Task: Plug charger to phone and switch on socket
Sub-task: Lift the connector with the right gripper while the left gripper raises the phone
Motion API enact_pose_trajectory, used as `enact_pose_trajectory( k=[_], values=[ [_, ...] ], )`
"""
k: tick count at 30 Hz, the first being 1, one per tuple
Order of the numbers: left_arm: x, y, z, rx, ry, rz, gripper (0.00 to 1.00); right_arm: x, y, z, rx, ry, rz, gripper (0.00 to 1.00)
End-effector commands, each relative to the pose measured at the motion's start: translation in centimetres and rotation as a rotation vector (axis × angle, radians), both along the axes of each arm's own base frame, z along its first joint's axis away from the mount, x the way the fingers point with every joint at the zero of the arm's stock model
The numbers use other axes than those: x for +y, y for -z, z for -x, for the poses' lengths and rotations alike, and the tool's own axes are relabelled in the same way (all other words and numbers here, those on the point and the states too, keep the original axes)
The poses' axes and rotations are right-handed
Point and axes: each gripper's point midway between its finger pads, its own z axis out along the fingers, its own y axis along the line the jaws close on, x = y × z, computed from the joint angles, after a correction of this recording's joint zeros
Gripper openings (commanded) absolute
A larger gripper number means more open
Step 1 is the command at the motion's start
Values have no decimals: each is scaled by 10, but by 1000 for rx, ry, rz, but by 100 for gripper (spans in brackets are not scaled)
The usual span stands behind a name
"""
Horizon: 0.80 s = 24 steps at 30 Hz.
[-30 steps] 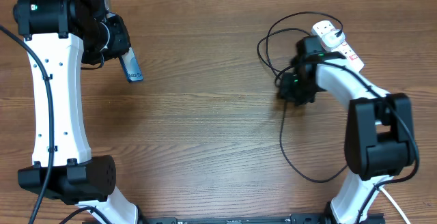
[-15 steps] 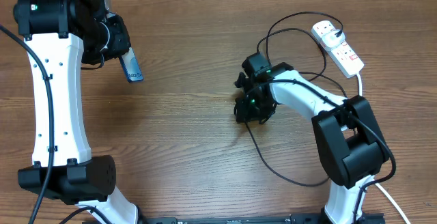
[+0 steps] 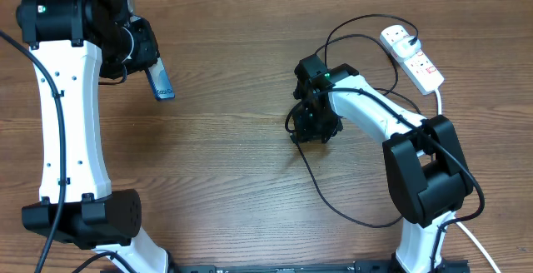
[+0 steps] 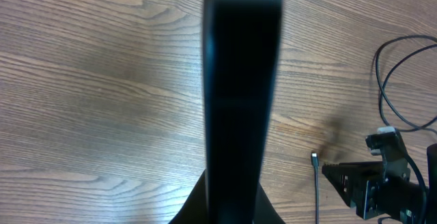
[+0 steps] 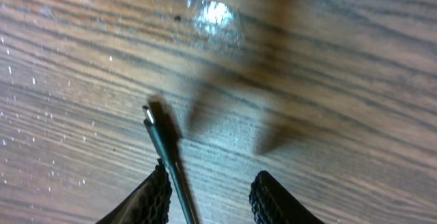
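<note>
Overhead, left gripper (image 3: pixel 149 72): pressed shut on the phone (image 3: pixel 161 84), a slim dark-framed smartphone with a light blue screen. It is held off the wooden table (image 3: pixel 233 165) at far left, with its free end pointing near-right.
Overhead, right gripper (image 3: pixel 314 130): at mid-table over the charger cable (image 3: pixel 305 163), a long thin black lead. The lead loops toward the near edge and back to the power strip (image 3: pixel 414 57), a white oblong bar with red switches at far right.
Overhead, nearer arm: the right one is on the cable; the phone is well apart to its left.
Left wrist, phone (image 4: pixel 242 80): seen edge-on, long axis running straight away from the camera. The plug tip (image 4: pixel 314 157) lies on the table to its right.
Right wrist, fingers (image 5: pixel 151 198): spread, with nothing pinched. The plug tip (image 5: pixel 147 113) lies just ahead, and the lead runs close beside the finger on the view's left side.
Coming move, judged: close on the lead behind the tip, then carry it left to the phone's free end.
</note>
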Motion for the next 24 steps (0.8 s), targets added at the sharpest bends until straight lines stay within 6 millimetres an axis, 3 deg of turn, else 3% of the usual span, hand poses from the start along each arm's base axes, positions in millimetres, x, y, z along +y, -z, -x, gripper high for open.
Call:
enact_pose_trajectory(
  k=[1,12,24],
  values=[
    [0,-12,-1,-41,0,3,4,3,5,6,-1,-28,20,38],
    [0,-12,-1,-40,0,2,4,4,16,19,-80,-76,209,39],
    [0,-12,-1,-40,0,3,4,11,20,15,-107,-85,194,34]
  ],
)
